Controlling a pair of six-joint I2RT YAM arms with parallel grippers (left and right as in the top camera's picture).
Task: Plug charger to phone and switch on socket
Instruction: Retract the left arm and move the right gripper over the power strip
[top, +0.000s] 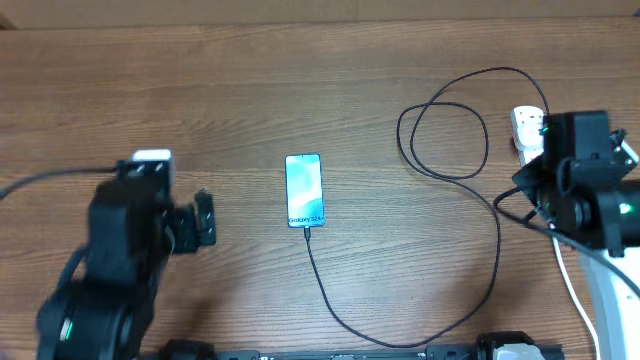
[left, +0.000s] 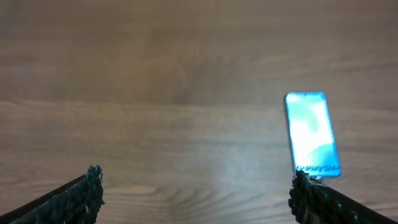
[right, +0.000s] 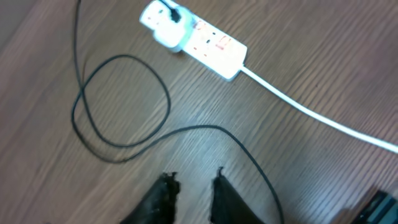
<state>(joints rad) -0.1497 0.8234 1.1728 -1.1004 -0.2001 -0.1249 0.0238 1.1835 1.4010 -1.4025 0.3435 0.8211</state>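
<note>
At the left of the table (top: 250, 80), we saw the left claw (left: 196, 190) spread wide and empty above the wood. Just right of it the phone (top: 304, 190) lay flat with its screen lit. The charger (top: 497, 250) tip met its near end, though we could not tell how firmly. The cable swept near, then far into a loop toward the socket (right: 199, 40) at the far right. Near the socket, the right claw (right: 194, 177) was parted narrowly, grasping nothing.
</note>
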